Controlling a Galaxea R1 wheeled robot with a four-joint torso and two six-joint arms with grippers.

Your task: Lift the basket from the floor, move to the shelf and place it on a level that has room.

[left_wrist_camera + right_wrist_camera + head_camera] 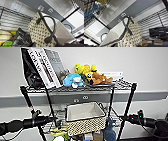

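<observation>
Grippers, left [55,119] and right [120,117], flank the basket [85,118] at either end; both are fully open. The basket sits on the level [113,114] second from the top of the shelf [128,102], below the tier bearing books [43,67] and plush toys [86,75].

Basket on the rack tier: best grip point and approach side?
Grip the basket by its two dark loop handles, one on each short end, coming in from left and right. The open top and soft lining offer little else, and the rack posts flank both ends.
</observation>
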